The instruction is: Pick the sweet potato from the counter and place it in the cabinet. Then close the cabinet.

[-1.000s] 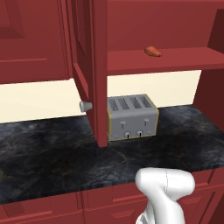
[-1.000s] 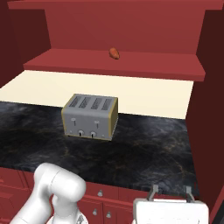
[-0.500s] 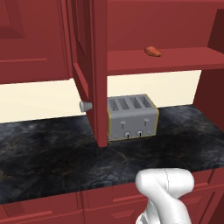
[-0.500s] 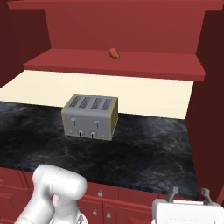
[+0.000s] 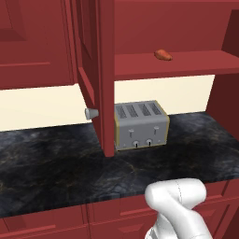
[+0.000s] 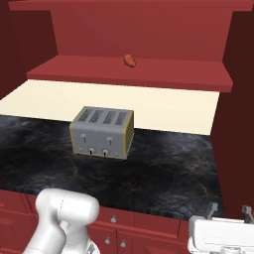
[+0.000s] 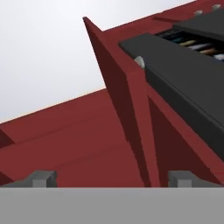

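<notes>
Sweet potato: small orange-red tuber, lying on the red shelf of the cabinet, at about 1 o'clock in the left base view and 12 o'clock in the right base view; nothing touches it, and its position matches that of a second ago. Placement judged complete. Cabinet: both doors open; the left door stands edge-on with its grey knob at about 9 o'clock from the toaster. Closing is judged the step left. Counter: dark marbled stone, bearing the four-slot toaster directly below the shelf. Gripper: at 5 o'clock in the right base view, low beside the counter's front edge; over the last second it has travelled rightward along the bottom of that view. Fingers spread wide, holding nothing. The hand view looks across a red door edge. Change noted: the arm is withdrawn from the shelf and is swinging right, judged to be lining up on a door to push it shut.
</notes>
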